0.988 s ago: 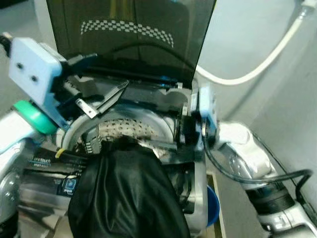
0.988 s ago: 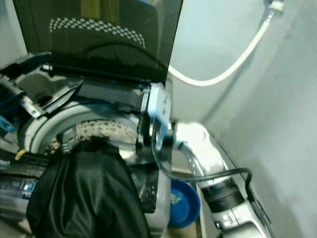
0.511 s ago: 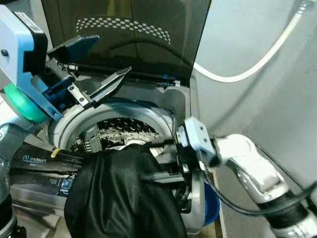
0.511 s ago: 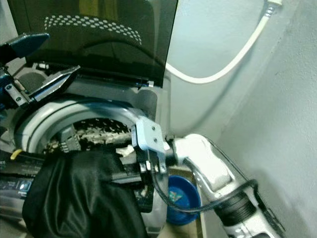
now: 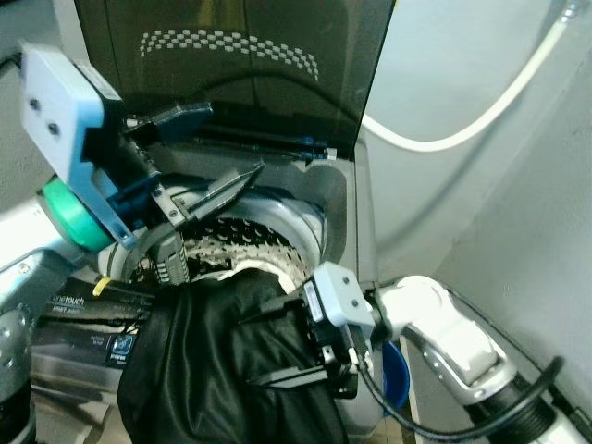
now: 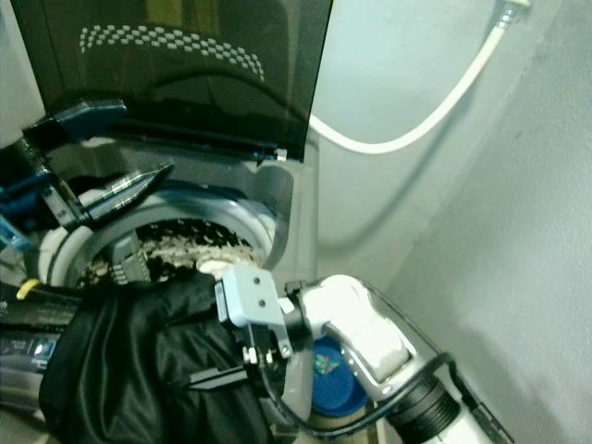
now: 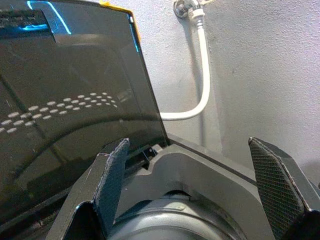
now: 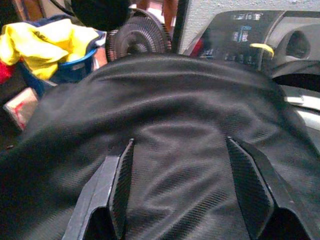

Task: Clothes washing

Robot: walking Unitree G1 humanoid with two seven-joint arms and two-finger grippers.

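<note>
A top-loading washing machine (image 5: 338,199) stood against a pale grey wall, its dark tinted lid (image 5: 250,65) raised upright at the far side, a band of white checks printed across it. A white hose (image 5: 481,120) curved along the wall to the right, and a blue basin (image 6: 333,375) sat on the floor by the machine's near right corner. The perforated steel drum (image 5: 236,250) lay open, and a black garment (image 5: 231,361) of smooth, slightly shiny cloth was draped over the machine's near rim, covering part of the control panel (image 5: 79,319).

The right gripper (image 5: 277,347) reached in from the right with its fingers spread, both lying against the black cloth without pinching it. The left gripper (image 5: 208,153) hung above the far left of the drum, fingers spread wide and holding nothing.

The right wrist view showed the garment's fine woven texture, and beyond it a round fan (image 8: 140,37) and a blue tub (image 8: 75,70) heaped with yellow clothes (image 8: 42,37). The left wrist view looked between its mesh-faced fingers (image 7: 112,172) at the lid and the hose's wall tap (image 7: 187,7).
</note>
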